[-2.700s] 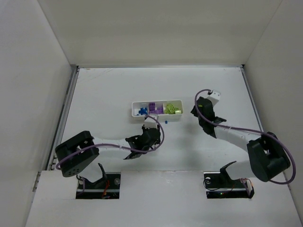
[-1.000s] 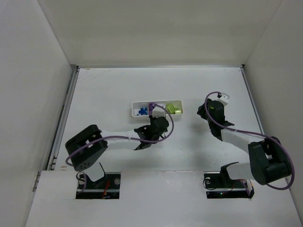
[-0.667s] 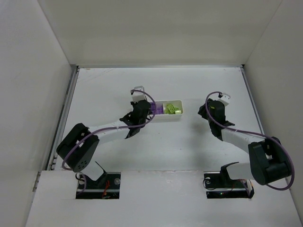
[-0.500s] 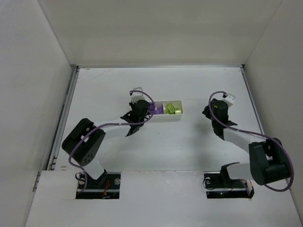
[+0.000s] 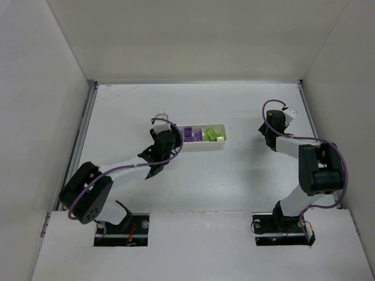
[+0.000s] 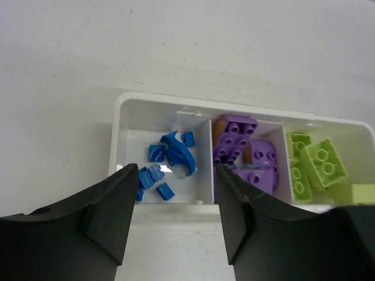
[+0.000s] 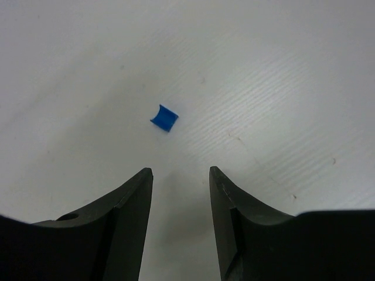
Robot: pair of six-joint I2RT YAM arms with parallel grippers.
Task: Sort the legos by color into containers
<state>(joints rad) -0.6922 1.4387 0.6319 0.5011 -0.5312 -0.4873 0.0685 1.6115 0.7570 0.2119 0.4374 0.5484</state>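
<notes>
Presently, item by item.

Left wrist view. My left gripper [image 6: 176, 174]: jaws spread wide, nothing between them, poised above the near wall of the tray [image 6: 234, 105]. Tray contents:
- left compartment: blue pieces [image 6: 170, 158], small and loose;
- middle compartment: purple blocks [image 6: 240, 149], piled;
- right compartment: lime-green bricks [image 6: 313, 164].

Right wrist view. My right gripper [image 7: 180, 171]: jaws parted, empty. One stray blue piece [image 7: 164, 117] lies alone on the table [image 7: 281, 70], just ahead of the fingertips and a little left of their centre line.
- Handling, by my estimate: very light, rigid, smooth plastic with a curved face. It is likely to skid or flick away under a glancing touch, and is not fragile.
- Hold: best across its two flat ends, fingertips low to the surface and closing gently and squarely. The curved face offers poor purchase.

Top external view. The tray sits mid-table with my left gripper over its left end. My right gripper is well apart, off to the tray's right. The stray piece is too small to make out here. It belongs in the left compartment.
</notes>
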